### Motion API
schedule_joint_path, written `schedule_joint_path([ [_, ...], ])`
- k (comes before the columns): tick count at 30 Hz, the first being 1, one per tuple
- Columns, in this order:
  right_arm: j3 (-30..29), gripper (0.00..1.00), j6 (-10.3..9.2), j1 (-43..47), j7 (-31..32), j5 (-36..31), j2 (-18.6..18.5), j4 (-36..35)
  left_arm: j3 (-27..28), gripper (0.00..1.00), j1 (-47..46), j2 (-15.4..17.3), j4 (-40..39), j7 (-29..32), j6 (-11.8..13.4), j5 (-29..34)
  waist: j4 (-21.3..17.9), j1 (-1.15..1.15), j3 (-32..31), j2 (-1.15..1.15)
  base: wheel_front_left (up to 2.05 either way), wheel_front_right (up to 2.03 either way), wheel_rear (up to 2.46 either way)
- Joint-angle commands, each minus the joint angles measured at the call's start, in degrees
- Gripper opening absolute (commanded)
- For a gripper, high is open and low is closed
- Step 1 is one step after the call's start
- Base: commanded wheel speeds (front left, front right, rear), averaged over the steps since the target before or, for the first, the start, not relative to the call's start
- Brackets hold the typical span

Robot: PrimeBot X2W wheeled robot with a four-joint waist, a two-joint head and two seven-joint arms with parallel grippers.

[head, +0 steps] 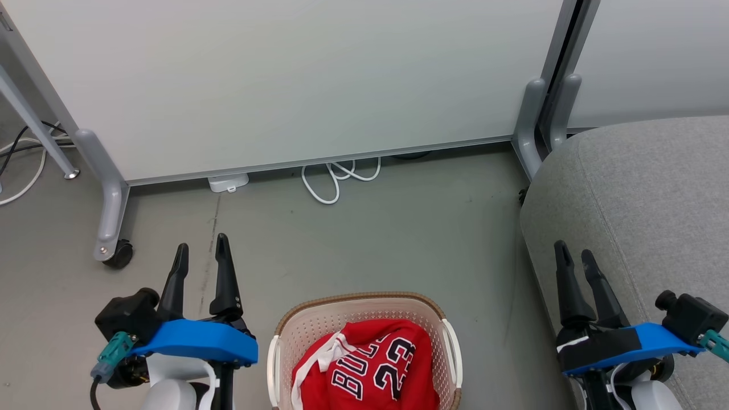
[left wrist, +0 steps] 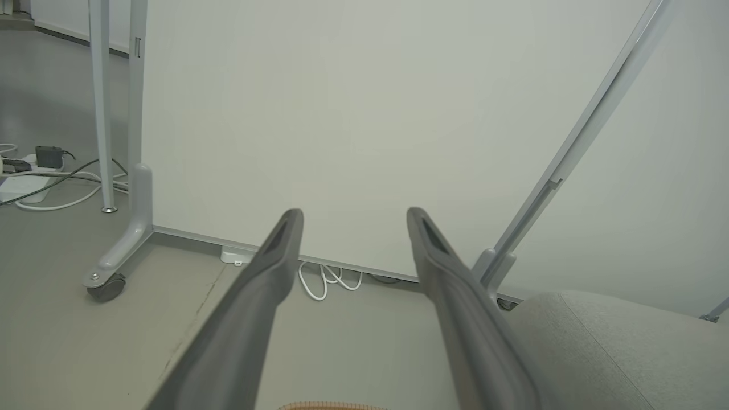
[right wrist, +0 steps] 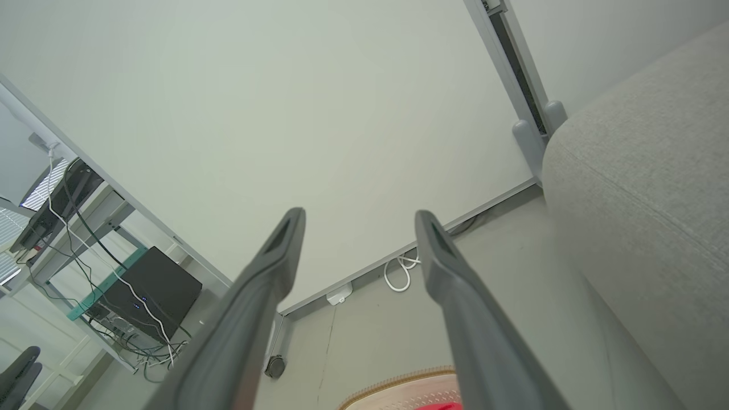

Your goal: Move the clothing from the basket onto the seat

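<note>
1 heap of red, white-trimmed basketball clothing lies in the nearby cream perforated plastic basket. Either side, the left gripper and right gripper hover with dark fingers spread and empty, probably poised to reach in; the large grey fabric seat stands at the right, the white wheeled partition farthest back.

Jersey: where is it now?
The jersey lies bunched inside the basket, head view bottom centre, between the left pincer and right pincer, seat to its right.
</note>
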Motion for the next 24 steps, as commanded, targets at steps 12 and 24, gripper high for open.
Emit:
schedule_joint_path([
  [12,0.43,1.00,0.12,-1.00,-2.01,-8.23,-0.50,-0.15,-1.51,1.00,-1.20,1.03,-0.81,-2.08,0.17,7.87,0.25,0.00,0.10,0.00,0.00,0.00,0.00],
  [24,0.24,1.00,0.14,-0.26,-3.53,-14.52,-0.54,-0.80,-0.21,1.00,-0.51,0.88,-0.57,-3.64,-0.39,12.31,0.46,0.00,0.21,0.00,0.00,0.00,0.00],
])
